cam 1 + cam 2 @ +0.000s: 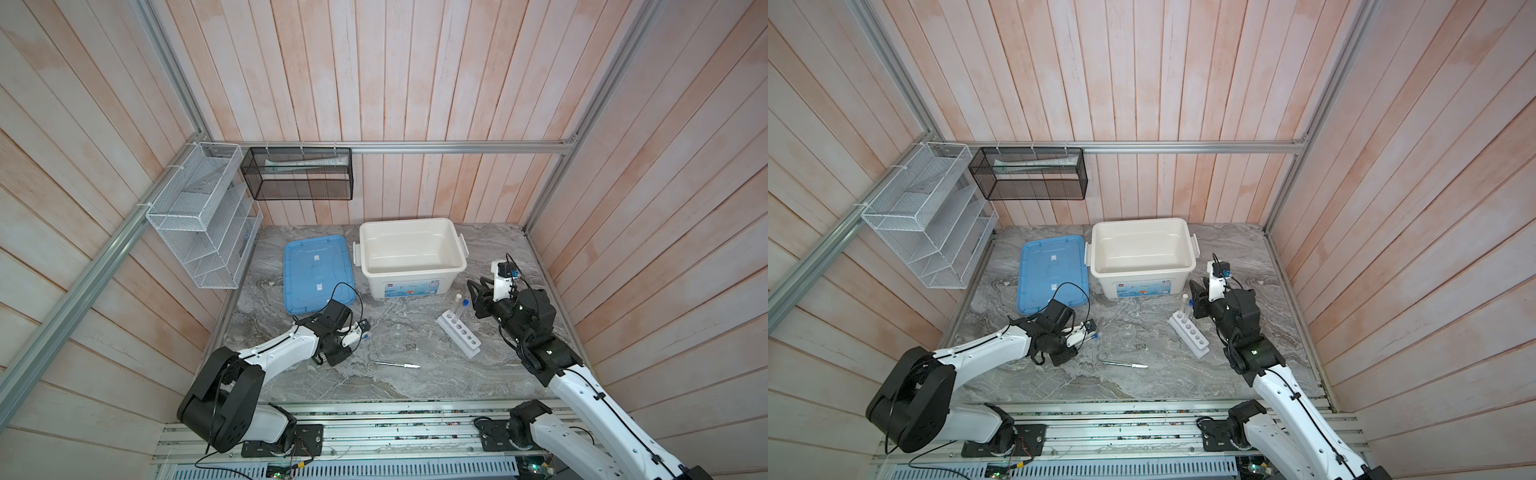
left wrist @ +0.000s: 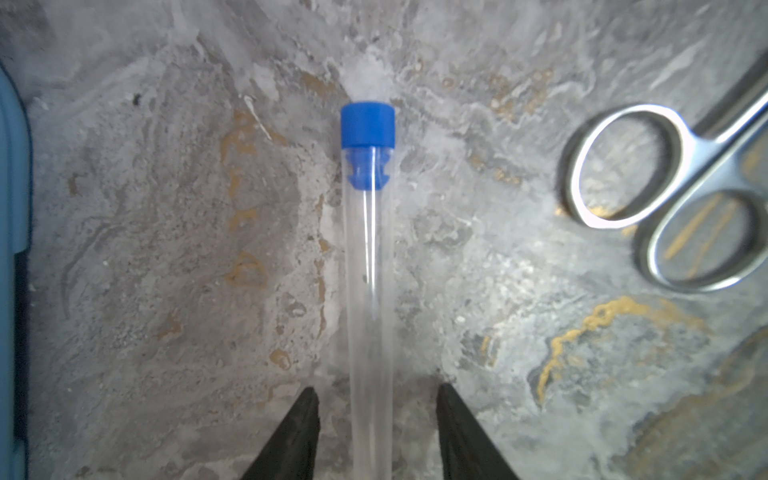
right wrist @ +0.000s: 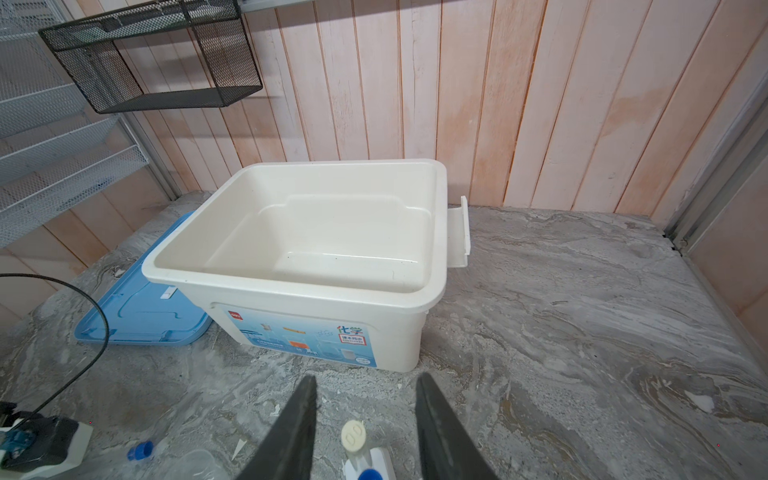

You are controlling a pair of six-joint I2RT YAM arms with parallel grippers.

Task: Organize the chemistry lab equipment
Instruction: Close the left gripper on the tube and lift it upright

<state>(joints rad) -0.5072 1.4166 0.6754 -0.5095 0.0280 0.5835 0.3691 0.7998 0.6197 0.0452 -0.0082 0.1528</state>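
A clear tube (image 2: 370,270) with a blue cap (image 2: 368,124) lies flat on the marble table. My left gripper (image 2: 376,395) is open and straddles the tube's lower end, with a gap on each side. Steel scissors (image 2: 702,153) lie close by, next to a thin silver pen-like tool (image 1: 399,365). The white six-hole rack (image 1: 461,336) holds a white-capped tube (image 3: 353,434) and a blue-capped tube (image 3: 368,473) at its far end. My right gripper (image 3: 365,380) hangs open just above these two, touching neither. A faint clear round dish (image 1: 397,332) sits between the arms.
An open white bin (image 1: 411,272) stands at the back, with its blue lid (image 1: 316,270) flat on the table to its left. A white wire-mesh rack (image 1: 203,216) and a black one (image 1: 297,174) hang on the back-left walls.
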